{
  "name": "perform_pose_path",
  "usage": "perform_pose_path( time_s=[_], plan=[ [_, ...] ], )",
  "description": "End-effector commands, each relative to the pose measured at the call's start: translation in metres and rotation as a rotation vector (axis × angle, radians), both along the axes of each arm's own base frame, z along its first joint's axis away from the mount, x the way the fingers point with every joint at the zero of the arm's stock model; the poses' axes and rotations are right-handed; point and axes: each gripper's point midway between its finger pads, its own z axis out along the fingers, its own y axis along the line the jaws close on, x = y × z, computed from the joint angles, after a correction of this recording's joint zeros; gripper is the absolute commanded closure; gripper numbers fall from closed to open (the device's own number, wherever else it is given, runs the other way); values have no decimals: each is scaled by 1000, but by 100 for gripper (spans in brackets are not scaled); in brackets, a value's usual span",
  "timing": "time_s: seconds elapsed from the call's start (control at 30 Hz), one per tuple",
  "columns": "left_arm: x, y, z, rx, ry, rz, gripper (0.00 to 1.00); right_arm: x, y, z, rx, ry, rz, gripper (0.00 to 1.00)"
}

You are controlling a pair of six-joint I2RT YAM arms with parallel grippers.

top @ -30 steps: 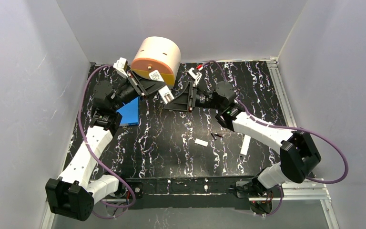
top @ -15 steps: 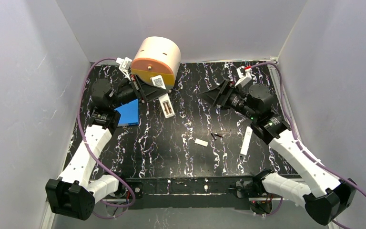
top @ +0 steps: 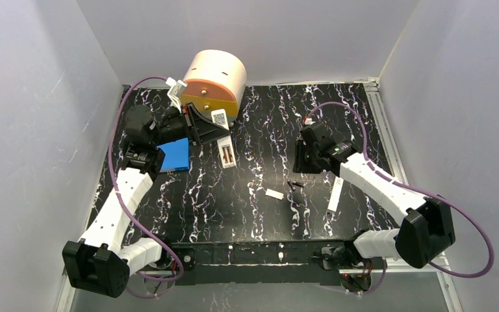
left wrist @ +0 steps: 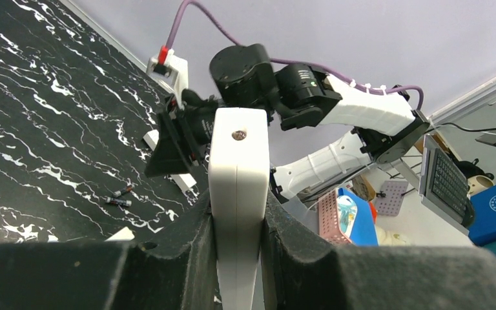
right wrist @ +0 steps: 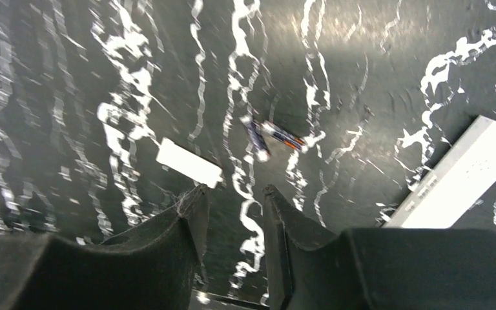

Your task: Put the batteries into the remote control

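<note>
My left gripper (top: pixel 223 142) is shut on the white remote control (top: pixel 228 156) and holds it above the table's back left, its dark open compartment facing up. In the left wrist view the remote (left wrist: pixel 236 168) stands clamped edge-on between my fingers. The two small dark batteries (top: pixel 294 185) lie together mid-table. They also show in the right wrist view (right wrist: pixel 268 139) and the left wrist view (left wrist: pixel 119 197). My right gripper (top: pixel 301 168) points down just behind the batteries, open and empty (right wrist: pixel 236 194).
A small loose white cover piece (top: pixel 274 194) lies left of the batteries and shows in the right wrist view (right wrist: pixel 188 163). A long white bar (top: pixel 334 195) lies to their right. A peach cylinder (top: pixel 214 81) stands at the back left, with a blue block (top: pixel 175 155) beside my left arm.
My right gripper has swung away from the remote to the back right, then come down over the batteries. My left gripper has turned the remote and lowered it slightly.
</note>
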Motion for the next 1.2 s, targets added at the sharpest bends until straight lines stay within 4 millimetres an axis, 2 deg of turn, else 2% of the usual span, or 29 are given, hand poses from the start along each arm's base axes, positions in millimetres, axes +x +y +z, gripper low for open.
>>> perform_pose_path(
  time_s=[0.0, 0.13, 0.33, 0.53, 0.63, 0.73, 0.8, 0.93, 1.03, 1.17],
  plan=[
    [-6, 1, 9, -4, -31, -17, 100, -16, -11, -27, -100, 44, 121, 56],
    [-4, 1, 5, -5, -11, -6, 100, -20, 3, -45, -126, 81, 213, 55],
    [-5, 2, 4, 1, -3, -3, 100, -17, 3, -66, -163, 117, 195, 55],
    [-4, 2, 0, 9, 11, 1, 100, -3, -16, -70, -273, 59, 150, 61],
    [-4, 2, -1, 12, 14, -1, 100, 3, -21, -68, -345, -19, 311, 64],
    [-4, 2, 0, 14, 17, -3, 100, -1, -21, -74, -348, 4, 472, 60],
    [-3, 1, 0, 17, 19, -5, 100, -7, -13, -75, -306, 41, 563, 55],
    [-1, 1, 0, 21, 21, 2, 100, 5, -22, -76, -391, 45, 546, 42],
    [1, 1, 2, 23, 19, -2, 100, 6, -24, -81, -419, 58, 581, 41],
    [3, 1, 3, 28, 15, 0, 100, 5, -24, -88, -425, 74, 615, 44]
  ],
)
